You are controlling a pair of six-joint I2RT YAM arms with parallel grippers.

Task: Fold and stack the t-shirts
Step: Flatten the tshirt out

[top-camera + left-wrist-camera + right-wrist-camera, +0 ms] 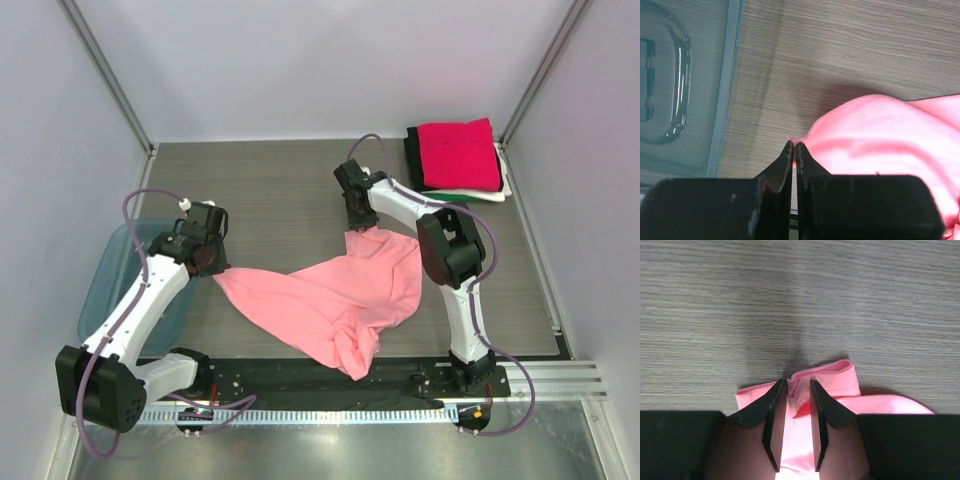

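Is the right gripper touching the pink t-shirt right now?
Touching. The right wrist view shows the right gripper with a bunched fold of the pink t-shirt loose between its parted fingers.

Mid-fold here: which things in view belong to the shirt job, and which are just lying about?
Job: pink shirt, gripped by left pincer; folded shirts stacked at the far right.
Lying about: blue bin at the left edge.

Wood-grain table [290,190] bears pink t-shirt [340,300], folded shirt stack [458,155], blue bin [110,290].
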